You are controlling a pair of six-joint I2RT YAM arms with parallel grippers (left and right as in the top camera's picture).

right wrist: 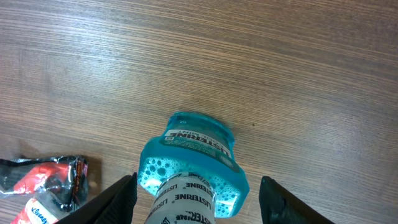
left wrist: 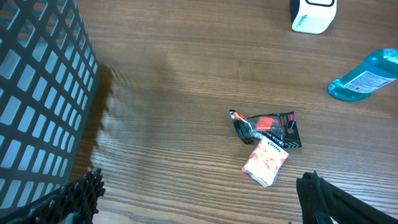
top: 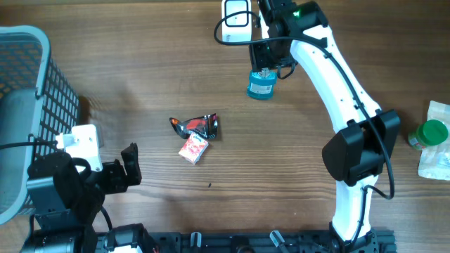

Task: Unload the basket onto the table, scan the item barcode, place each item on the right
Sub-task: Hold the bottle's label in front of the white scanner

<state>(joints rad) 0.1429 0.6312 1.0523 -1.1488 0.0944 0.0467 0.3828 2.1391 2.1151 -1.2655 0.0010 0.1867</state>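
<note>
Overhead: Listerine bottle (top: 261,87) is standing just below the white scanner (top: 235,21), under the right gripper (top: 264,69). Snack packets (top: 197,128) are lying together and the basket (top: 42,63) is sitting far left, leaving open room.

Left wrist: left gripper (left wrist: 199,199) is gaping wide, holding nothing.

Right wrist: jaws are straddling the bottle, parted and not clamping. It is probably rigid, liquid-heavy and slick, so a grip across the body is looking best.

A see-through blue bottle (right wrist: 189,171), a black-and-red wrapper (top: 198,126) and an orange-and-white packet (top: 193,149) on the brown wood-grain worktop (top: 140,70).
</note>
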